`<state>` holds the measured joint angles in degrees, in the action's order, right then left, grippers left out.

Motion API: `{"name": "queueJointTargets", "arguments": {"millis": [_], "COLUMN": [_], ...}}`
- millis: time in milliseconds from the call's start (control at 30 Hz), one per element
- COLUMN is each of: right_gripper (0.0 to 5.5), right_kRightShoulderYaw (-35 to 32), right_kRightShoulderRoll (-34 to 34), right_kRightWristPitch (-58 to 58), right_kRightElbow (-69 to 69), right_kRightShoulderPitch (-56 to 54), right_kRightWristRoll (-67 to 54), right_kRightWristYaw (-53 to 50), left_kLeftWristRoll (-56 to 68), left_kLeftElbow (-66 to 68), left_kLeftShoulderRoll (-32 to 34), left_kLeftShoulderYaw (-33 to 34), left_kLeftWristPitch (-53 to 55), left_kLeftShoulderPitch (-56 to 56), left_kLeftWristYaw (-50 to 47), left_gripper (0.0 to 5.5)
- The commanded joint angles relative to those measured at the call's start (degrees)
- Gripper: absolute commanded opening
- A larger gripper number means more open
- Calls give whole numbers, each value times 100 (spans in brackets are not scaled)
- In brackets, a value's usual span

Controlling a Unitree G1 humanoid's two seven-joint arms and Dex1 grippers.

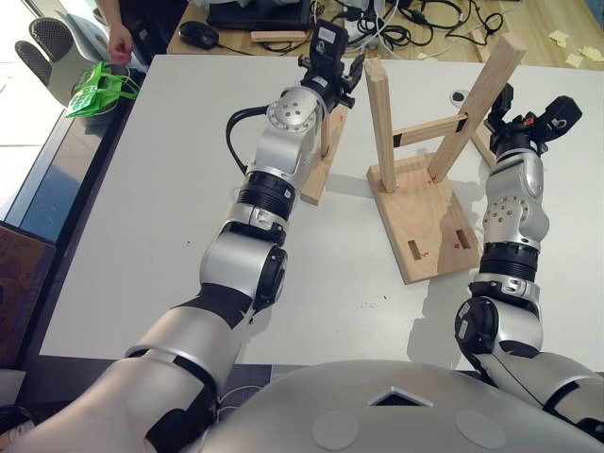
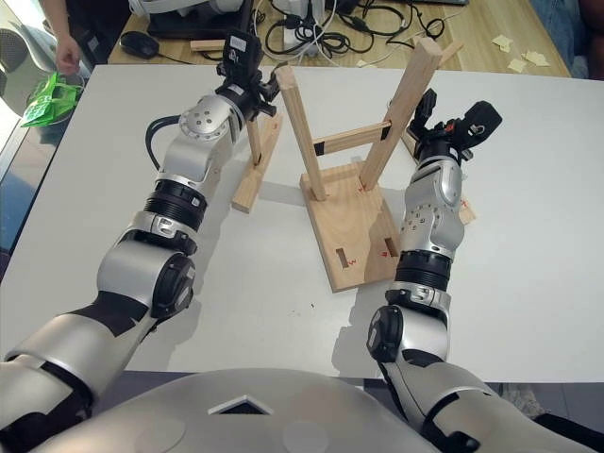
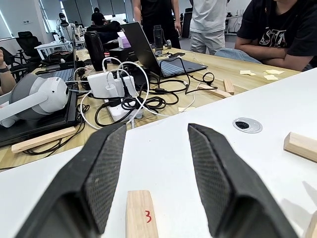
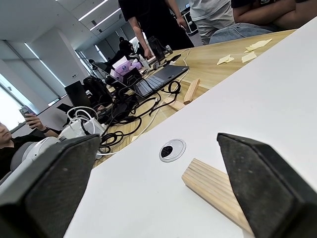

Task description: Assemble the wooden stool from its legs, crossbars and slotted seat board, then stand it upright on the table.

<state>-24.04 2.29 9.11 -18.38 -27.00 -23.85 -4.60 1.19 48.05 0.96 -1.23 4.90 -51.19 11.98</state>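
The left gripper [image 3: 156,134] is part open near the leg top [image 3: 141,213], which should be pinched squarely, not aslant. The right gripper [image 1: 531,113] is spread and empty.

The flat pale-wood slotted seat board [image 1: 415,222] carries small red marks beside its dark slots. The thin pale-wood crossbar [image 1: 429,130] shows black at both ends. A square pale-wood leg end [image 3: 141,218] bears a red numeral 3. The left gripper [image 3: 156,130] has black fingers [image 3: 101,173] with a fine dotted texture; the right gripper [image 4: 158,141] is black too. The smooth table top [image 1: 142,236] is plain white, and the crumpled plastic bag [image 1: 99,90] is bright green.
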Motion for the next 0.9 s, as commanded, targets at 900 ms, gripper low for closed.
{"name": "queueJointTargets", "arguments": {"millis": [900], "right_gripper": [437], "right_kRightShoulderYaw": [-692], "right_kRightShoulderRoll": [164], "right_kRightWristPitch": [270], "right_kRightElbow": [522], "right_kRightShoulderPitch": [317], "right_kRightWristRoll": [-821], "right_kRightWristYaw": [-680], "left_kLeftWristRoll": [237], "left_kLeftElbow": [-4486], "left_kLeftShoulderRoll": [16], "left_kLeftShoulderYaw": [-210], "left_kLeftWristPitch": [3143], "left_kLeftShoulderPitch": [2295], "left_kLeftWristYaw": [-776], "left_gripper": [228]}}
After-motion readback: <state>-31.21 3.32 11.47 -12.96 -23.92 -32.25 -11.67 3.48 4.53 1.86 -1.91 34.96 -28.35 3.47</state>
